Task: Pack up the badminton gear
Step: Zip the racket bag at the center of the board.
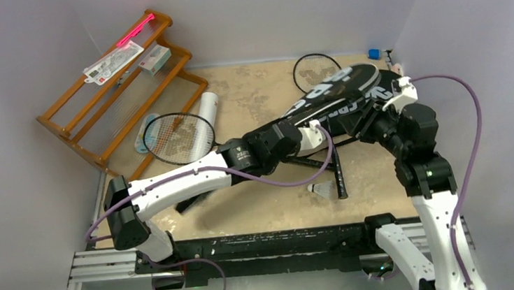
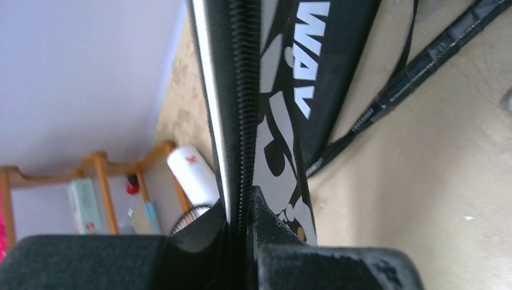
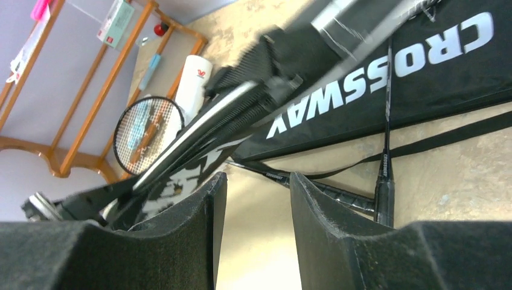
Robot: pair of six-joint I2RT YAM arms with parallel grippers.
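I see left gripper (image 2: 241, 208) pinching the bag (image 2: 275, 157) zip edge, bottom centre; right gripper (image 3: 253, 199) spread, holding nothing.

The left arm (image 1: 173, 184) reaches low and long from its base at the near left, forearm running rightward toward the middle. Its wrist is rolled, and the left pincer (image 2: 241, 226) is closed tight, fingers (image 2: 199, 241) pressed from both sides on the zipped edge of a black racket bag (image 2: 275, 157).

The right arm (image 1: 428, 172) rises steeply from its base at the near right, bends at the elbow and turns its wrist to the left. The right pincer (image 3: 258, 178) stands parted, with nothing between its padded fingers (image 3: 193, 223).
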